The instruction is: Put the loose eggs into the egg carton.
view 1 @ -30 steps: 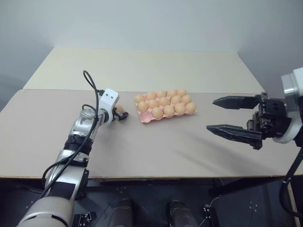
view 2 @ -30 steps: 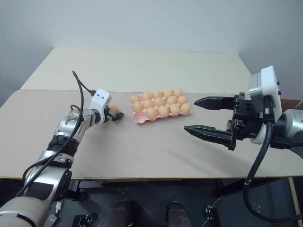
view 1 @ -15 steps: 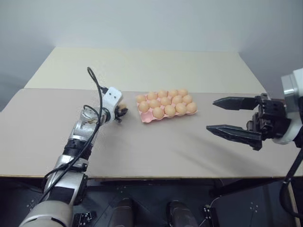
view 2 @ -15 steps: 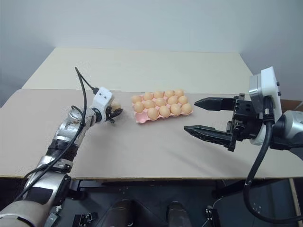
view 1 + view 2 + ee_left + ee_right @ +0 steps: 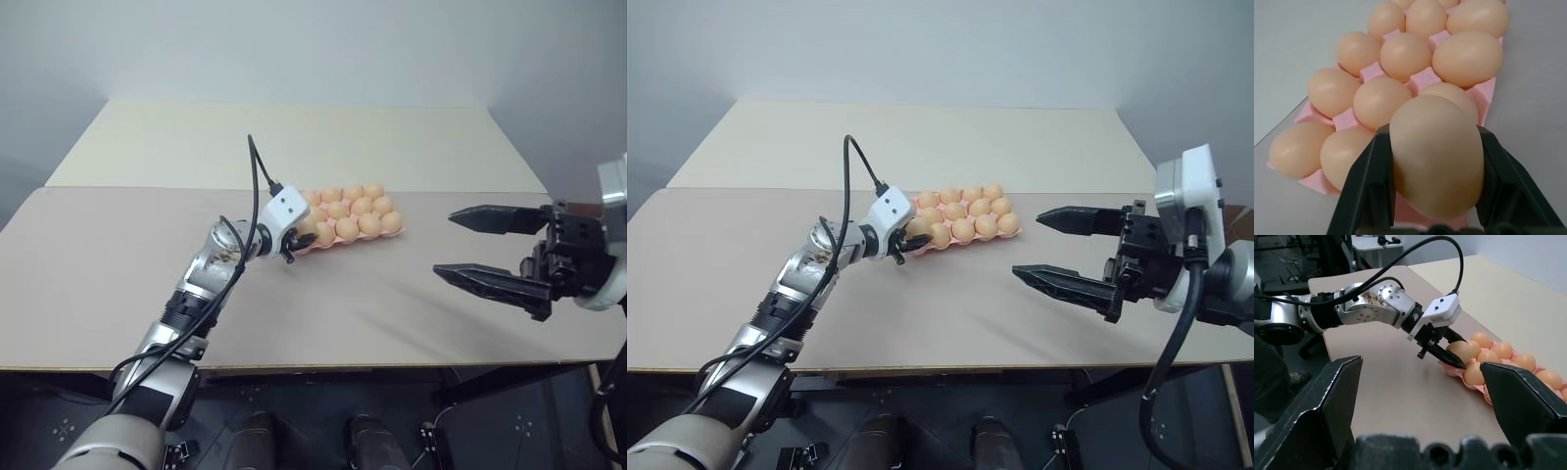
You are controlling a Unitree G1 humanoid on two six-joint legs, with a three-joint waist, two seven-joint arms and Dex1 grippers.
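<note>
The pale pink egg carton (image 5: 328, 242) lies mid-table, its cups holding several tan eggs. My left gripper (image 5: 299, 235) is shut on one loose egg (image 5: 1435, 154), held just above the carton's near left corner. In the left wrist view the black fingers (image 5: 1364, 188) clamp both sides of that egg, with the filled carton (image 5: 1422, 81) right behind it. The right wrist view also shows the left gripper (image 5: 1452, 355) with the egg (image 5: 1462, 350) at the carton's end. My right gripper (image 5: 490, 250) hangs open well to the right of the carton, holding nothing.
The table is a beige board (image 5: 392, 304) with a paler section (image 5: 294, 137) behind it. Its front edge runs near me, and a black cable (image 5: 255, 166) loops up from my left wrist.
My left gripper closed on the loose egg left of the carton, lifted it and carried it right to the carton's near left corner. The right gripper stayed put.
</note>
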